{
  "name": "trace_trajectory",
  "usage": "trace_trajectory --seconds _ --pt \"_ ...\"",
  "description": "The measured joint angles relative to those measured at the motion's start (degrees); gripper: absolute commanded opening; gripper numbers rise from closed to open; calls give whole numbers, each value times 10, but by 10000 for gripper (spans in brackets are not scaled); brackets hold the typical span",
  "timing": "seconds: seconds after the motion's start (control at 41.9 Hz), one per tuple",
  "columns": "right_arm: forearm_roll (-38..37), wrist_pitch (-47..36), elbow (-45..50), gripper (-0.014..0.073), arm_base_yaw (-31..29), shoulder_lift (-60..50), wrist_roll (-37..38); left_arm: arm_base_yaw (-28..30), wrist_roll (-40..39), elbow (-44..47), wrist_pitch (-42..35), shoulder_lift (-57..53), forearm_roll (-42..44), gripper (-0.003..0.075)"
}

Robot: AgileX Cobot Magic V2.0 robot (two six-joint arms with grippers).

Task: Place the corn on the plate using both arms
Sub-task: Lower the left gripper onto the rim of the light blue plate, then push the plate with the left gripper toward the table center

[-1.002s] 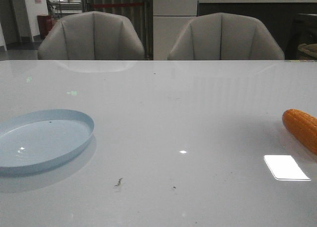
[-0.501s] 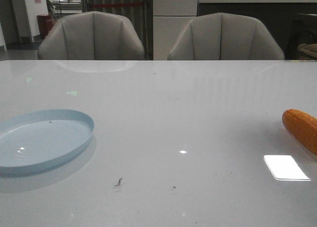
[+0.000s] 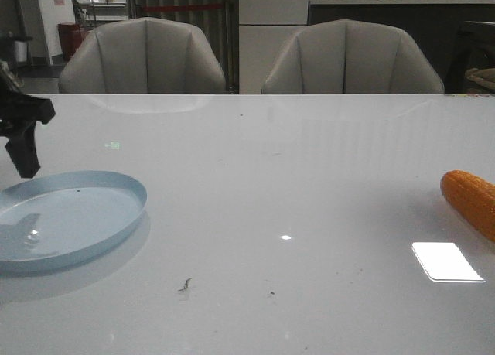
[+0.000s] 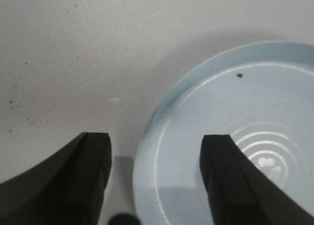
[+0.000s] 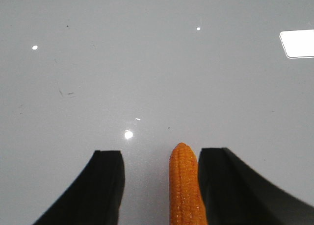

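The corn (image 3: 470, 202) lies on the white table (image 3: 309, 177) at the far right edge of the front view, cut off by the frame. In my right wrist view the cob (image 5: 185, 186) sits between my right gripper's (image 5: 159, 186) fingers, close against one finger (image 5: 230, 186), with a wide gap to the other. My jaws stand wide, holding nothing.

The plate (image 3: 116, 186) rests at the lower left of the front view, well apart from the corn. My left gripper (image 3: 23, 138) hangs at the left edge above the plate's far rim, and in the left wrist view its fingers (image 4: 83, 181) straddle that rim (image 4: 147, 151), spread wide and empty.

Closing off-centre could roll the glossy, tapered cob out of my grip. My left fingers, if lowered, could catch the rim and shift the plate.

Two grey chairs (image 3: 143, 57) stand behind the table; nothing lies between corn and plate.
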Motion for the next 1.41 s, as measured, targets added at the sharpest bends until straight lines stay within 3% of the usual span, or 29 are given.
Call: trace_trajectory --seconds 0.358,0.429,0.692,1.026,1.24,1.407 --pt "0 5 0 457 0 0 0 0 0 -3 20 39 13 433" --pt "0 5 0 457 0 0 0 0 0 -3 20 44 13 384" --pt "0 5 0 457 0 0 0 0 0 -7 29 53 13 88" --pt "0 5 0 457 0 0 0 1 0 -38 65 56 13 94" --pt "0 5 0 457 0 0 0 1 0 -138 120 63 -15 94" --pt "0 5 0 457 0 0 0 1 0 -218 138 63 -90 94"
